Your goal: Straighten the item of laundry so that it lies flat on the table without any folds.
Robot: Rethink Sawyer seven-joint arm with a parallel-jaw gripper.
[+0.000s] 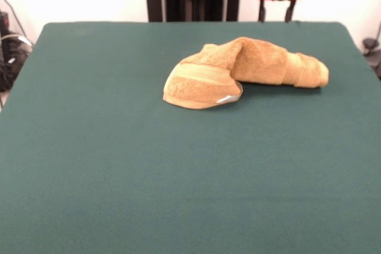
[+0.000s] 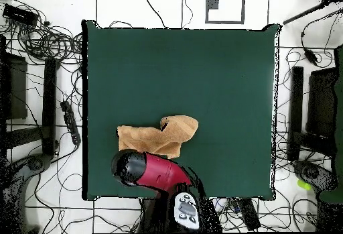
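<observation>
Golden-orange terry towel (image 1: pixel 247 69) lying crumpled on the green table (image 1: pixel 119 165), nowhere near flat. Bunched into a long rumpled roll running sideways in the front view, with one end fanned out into a rounded flap that rests flat on the cloth. Paler woven band across that flap; small white label (image 1: pixel 224 99) at the flap's lower edge, against the cloth. Middle of the towel humped up, folds overlapping; other end rolled tight and narrow.

Seen from overhead, towel (image 2: pixel 159 136) toward the table's (image 2: pixel 221 64) robot-side edge, well clear of the other three edges, with wide bare cloth beyond it.

Gripper (image 1: pixel 276 11) hanging above the towel's rolled end, behind it in the front view, apart from the fabric and holding nothing. Two dark fingers (image 1: pixel 290 11) showing below the red wrist, seemingly spread apart, though small at that height. From overhead, red arm (image 2: pixel 157 171) just beside the towel, overlapping its near edge.
</observation>
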